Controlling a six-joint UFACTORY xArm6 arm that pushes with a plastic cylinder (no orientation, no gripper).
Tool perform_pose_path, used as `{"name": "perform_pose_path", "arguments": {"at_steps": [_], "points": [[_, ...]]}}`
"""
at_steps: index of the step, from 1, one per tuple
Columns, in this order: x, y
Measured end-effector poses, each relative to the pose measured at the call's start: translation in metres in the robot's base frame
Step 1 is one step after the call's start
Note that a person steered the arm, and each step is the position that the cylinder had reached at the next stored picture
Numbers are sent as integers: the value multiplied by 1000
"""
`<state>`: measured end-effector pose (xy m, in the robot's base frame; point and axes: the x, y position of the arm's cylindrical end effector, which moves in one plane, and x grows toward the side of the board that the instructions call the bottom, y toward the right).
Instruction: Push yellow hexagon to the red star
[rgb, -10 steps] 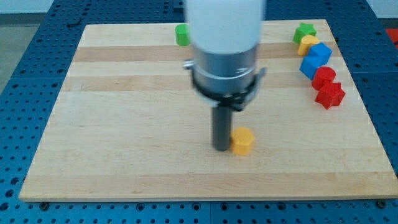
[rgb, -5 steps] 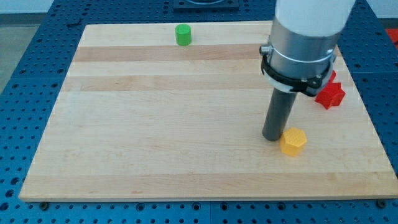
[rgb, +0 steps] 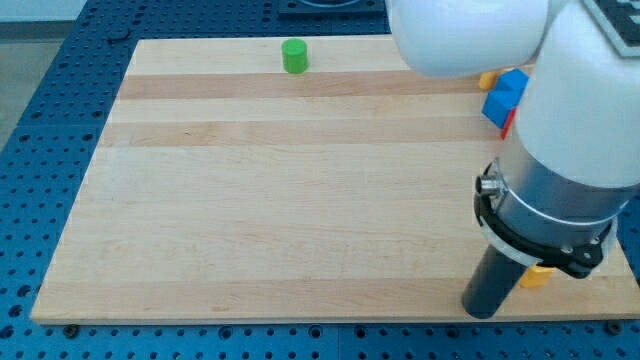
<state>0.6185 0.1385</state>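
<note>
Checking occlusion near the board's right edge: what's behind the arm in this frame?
Behind the arm a sliver of the yellow hexagon shows just right of my tip. Higher up, parts of a blue block and another yellow block show. The red star is covered.

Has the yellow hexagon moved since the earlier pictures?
Yes. The yellow hexagon went toward the view's right and bottom, farther from the green block; my tip sits at its left.

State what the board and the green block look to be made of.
Board: apparently pale wood, smooth matte finish; lengthwise grain and joined strips in differing tones show. Green cylinder block: uniform bright colour with no grain, possibly plastic or painted wood; I cannot tell which.
</note>
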Motion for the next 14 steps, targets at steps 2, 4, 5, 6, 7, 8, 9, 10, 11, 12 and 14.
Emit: {"name": "perform_pose_path", "arguments": {"at_steps": [2, 4, 5, 6, 7, 8, 9, 10, 11, 12, 14], "points": [[-2, 80], [-12, 68], [0, 63], [-1, 48], [-26, 48], [-60, 54], [-86, 61], [-95, 62], [-87, 56], [-80, 30], [-113, 30]]}}
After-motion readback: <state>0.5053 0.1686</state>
